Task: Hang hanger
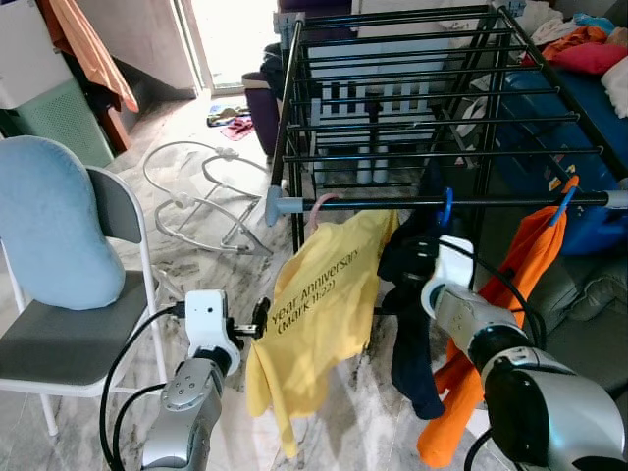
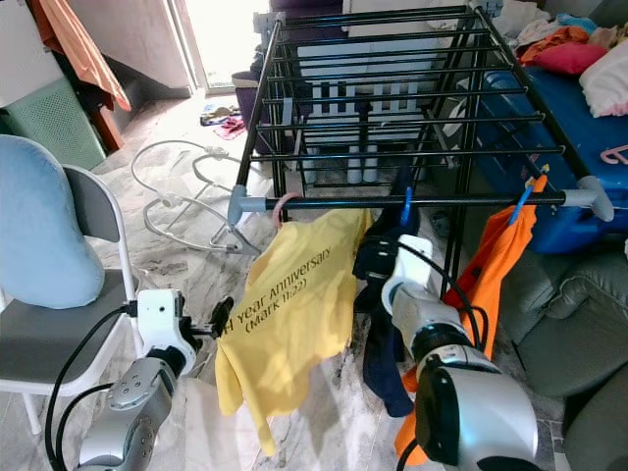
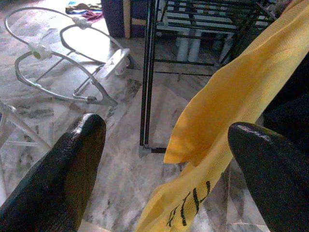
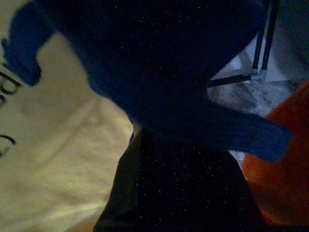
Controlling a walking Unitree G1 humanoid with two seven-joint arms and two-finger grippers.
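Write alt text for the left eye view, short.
A black drying rack holds a yellow T-shirt, a dark garment on a blue hanger and an orange garment. The right gripper is at the dark garment; the open left gripper is by the yellow shirt.
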